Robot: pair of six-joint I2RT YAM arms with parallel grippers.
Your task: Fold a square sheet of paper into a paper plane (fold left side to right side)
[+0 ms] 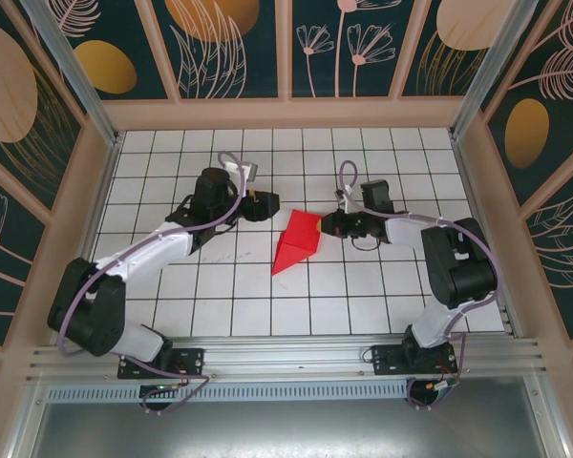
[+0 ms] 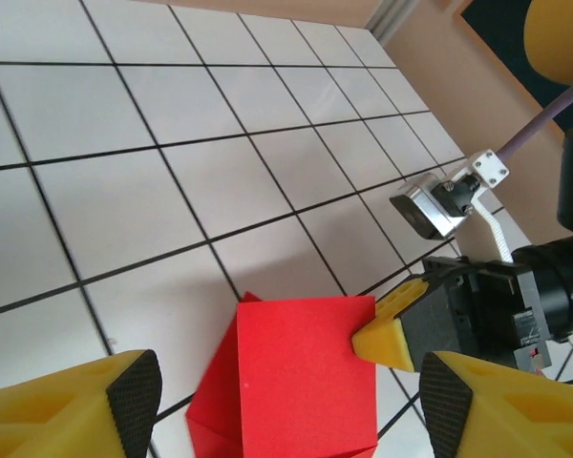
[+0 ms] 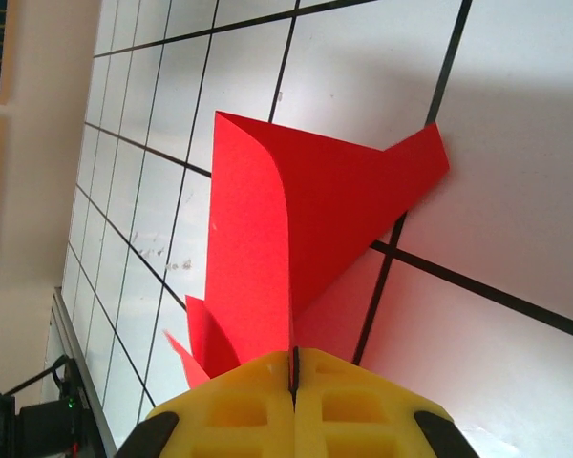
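Mid-table | red paper part-folded | R pincer pinching its edge | L pincer spread

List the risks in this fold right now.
1. The right end effector is shut on just the edge of the paper; a pull may tear it or slip off.
2. The left end effector is open and pins nothing, so the paper could slide on the table and the fold land crooked.
3. Both end effectors sit close together at the paper; they might collide.
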